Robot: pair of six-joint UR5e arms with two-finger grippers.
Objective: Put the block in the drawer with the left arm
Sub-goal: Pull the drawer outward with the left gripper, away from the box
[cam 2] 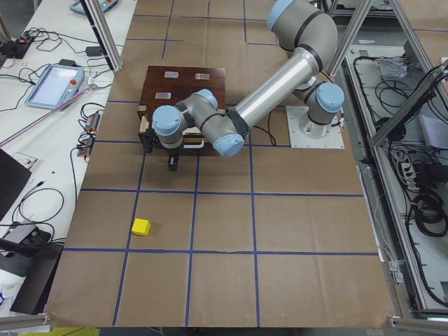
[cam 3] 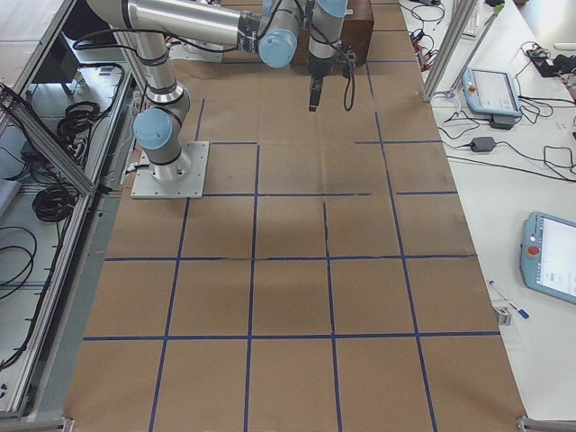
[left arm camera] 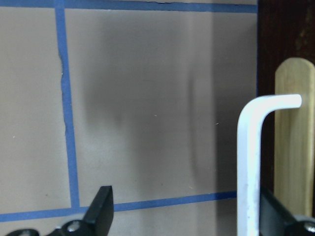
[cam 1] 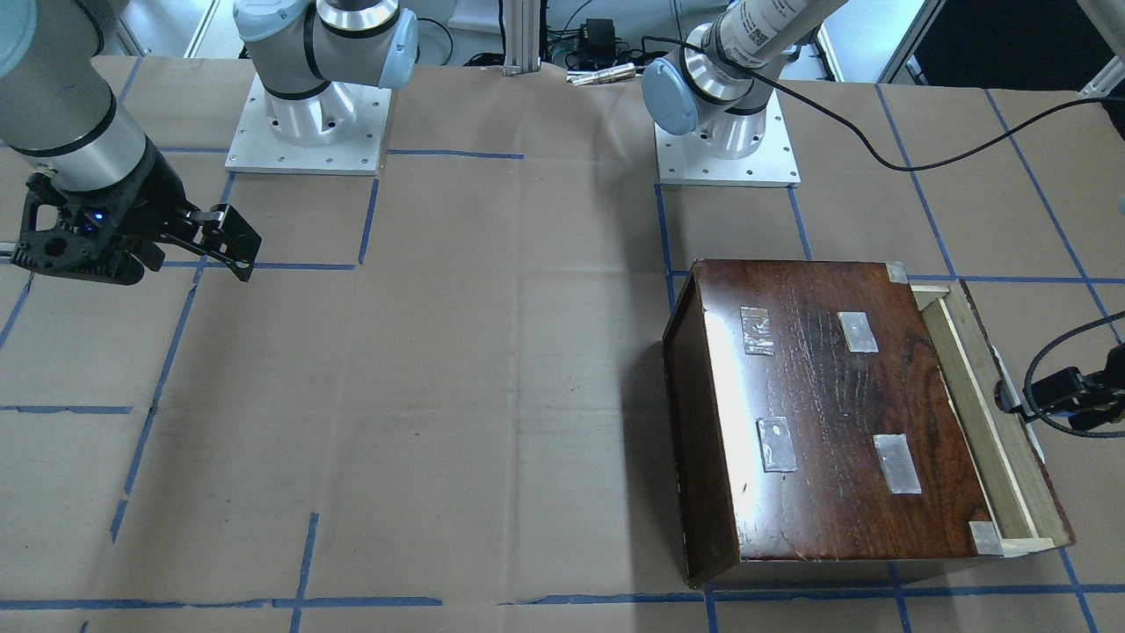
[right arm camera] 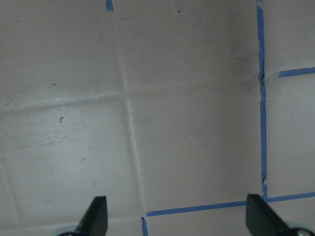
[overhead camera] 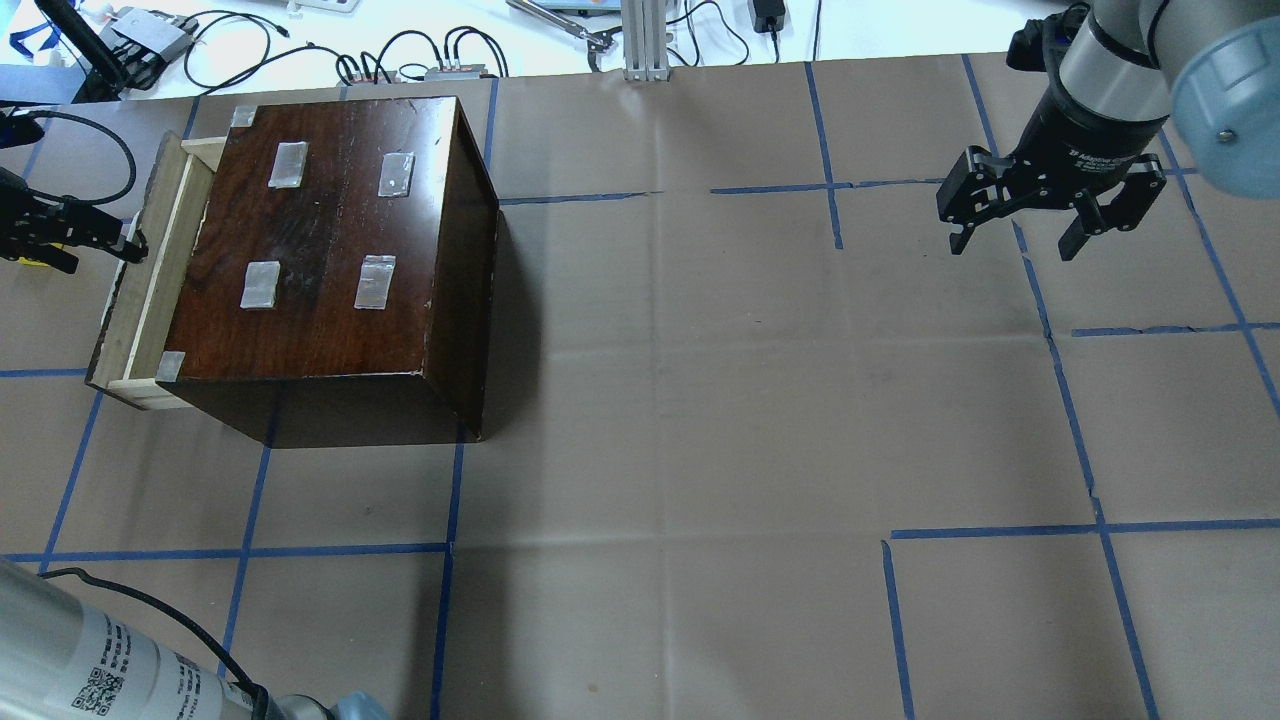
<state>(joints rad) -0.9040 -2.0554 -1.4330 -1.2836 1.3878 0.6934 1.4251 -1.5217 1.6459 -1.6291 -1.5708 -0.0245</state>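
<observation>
Spread wide, my black left hand (left arm camera: 189, 209) brackets the white metal pull (left arm camera: 246, 162) of the pale wooden drawer (overhead camera: 145, 300); the small yellow cube (cam 2: 141, 226) looks light and rigid, so I'd pinch opposite flat faces.

Silver-grey right arm (cam 1: 70, 114) and left arm (cam 2: 274, 89), both with pale-blue joint caps (cam 1: 668, 97).
The left carries a white QR-code label (overhead camera: 100, 688) and a loose black cable (cam 1: 910, 167); each has a square, screw-dotted metal base plate (cam 1: 255, 158) and black fingers (cam 1: 230, 239).
</observation>
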